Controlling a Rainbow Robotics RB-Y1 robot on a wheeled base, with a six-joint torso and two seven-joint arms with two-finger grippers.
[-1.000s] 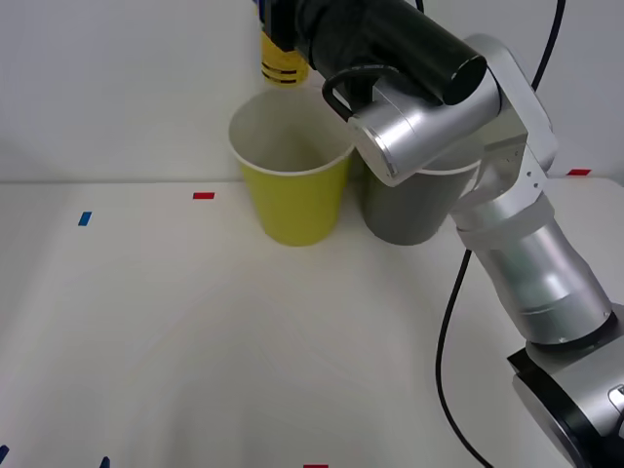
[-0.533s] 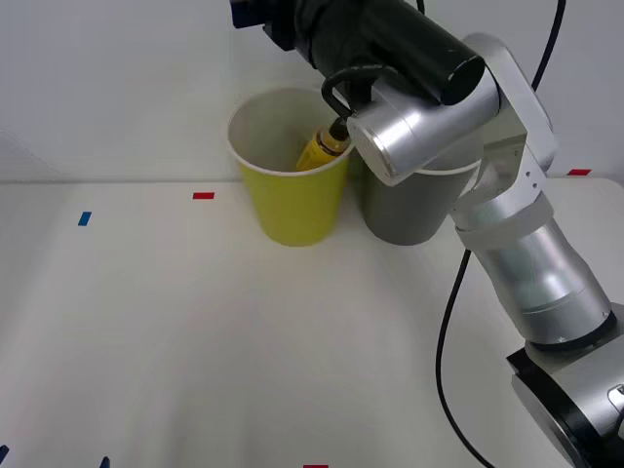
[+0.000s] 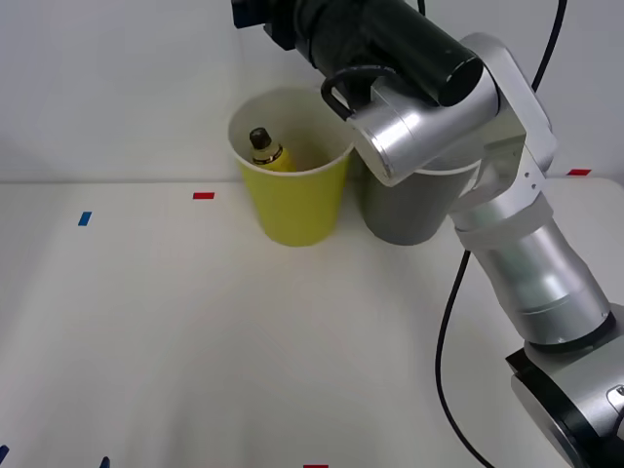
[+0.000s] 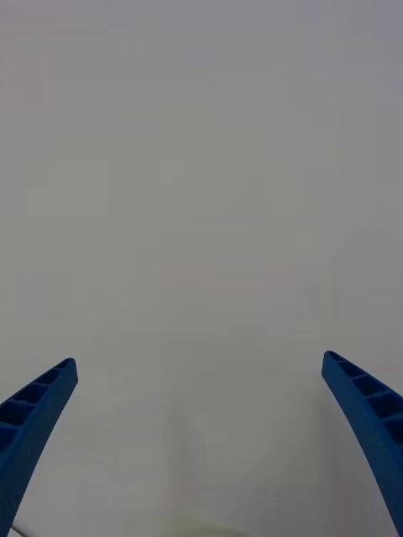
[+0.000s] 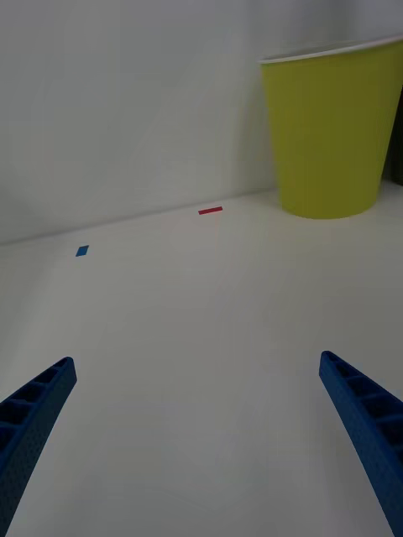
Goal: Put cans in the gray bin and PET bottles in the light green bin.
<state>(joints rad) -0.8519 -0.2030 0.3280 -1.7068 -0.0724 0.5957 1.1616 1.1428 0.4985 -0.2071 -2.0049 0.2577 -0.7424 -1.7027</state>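
The small yellow PET bottle (image 3: 265,149) with a black cap lies inside the light green bin (image 3: 292,205), leaning cap-up against its inner wall. The gray bin (image 3: 409,210) stands right beside it, partly hidden behind my right arm (image 3: 429,107), which reaches over both bins. My right gripper (image 4: 200,361) is open, holds nothing and faces a blank wall. My left gripper (image 5: 197,361) hangs open low over the table, well short of the light green bin (image 5: 332,143). No cans are in view.
Red tape marks (image 3: 203,195) and a blue one (image 3: 84,218) lie on the white table. A black cable (image 3: 447,331) hangs beside my right arm. The wall rises straight behind the bins.
The bottle, held above the light green bin a second ago, dropped in and settled against the inner wall. My right gripper let go of it and stays above the bin.
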